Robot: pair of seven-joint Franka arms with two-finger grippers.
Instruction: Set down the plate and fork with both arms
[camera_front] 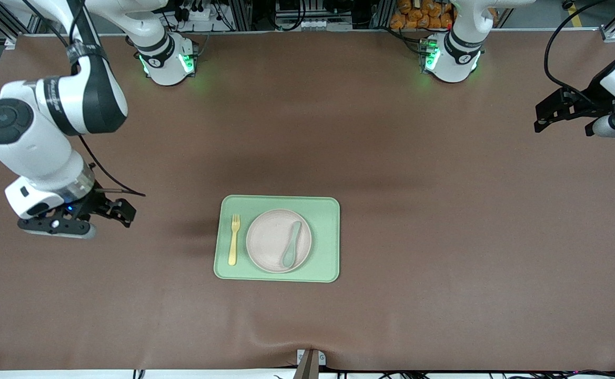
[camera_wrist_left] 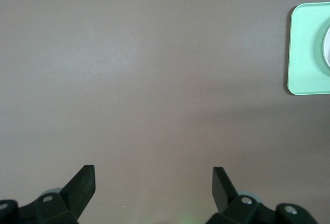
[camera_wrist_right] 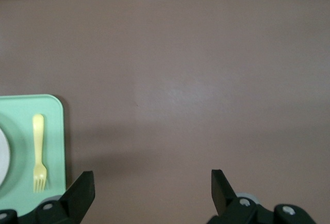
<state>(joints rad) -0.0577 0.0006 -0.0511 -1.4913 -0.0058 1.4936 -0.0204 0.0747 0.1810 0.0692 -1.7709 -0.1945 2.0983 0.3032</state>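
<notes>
The round pale plate (camera_front: 278, 240) sits on the light-green tray (camera_front: 328, 237) in the middle of the table. A pale teal knife (camera_front: 292, 244) lies on the plate. The yellow fork (camera_front: 233, 239) lies on the tray beside the plate, toward the right arm's end; it also shows in the right wrist view (camera_wrist_right: 38, 152). My right gripper (camera_front: 120, 210) is open and empty, over bare table toward the right arm's end. My left gripper (camera_front: 546, 113) is open and empty, over bare table at the left arm's end. The left wrist view shows a tray corner (camera_wrist_left: 309, 49).
The brown table mat (camera_front: 444, 237) covers the table. The two arm bases (camera_front: 168, 60) stand along the edge farthest from the front camera. A small bracket (camera_front: 310, 363) sits at the table's near edge.
</notes>
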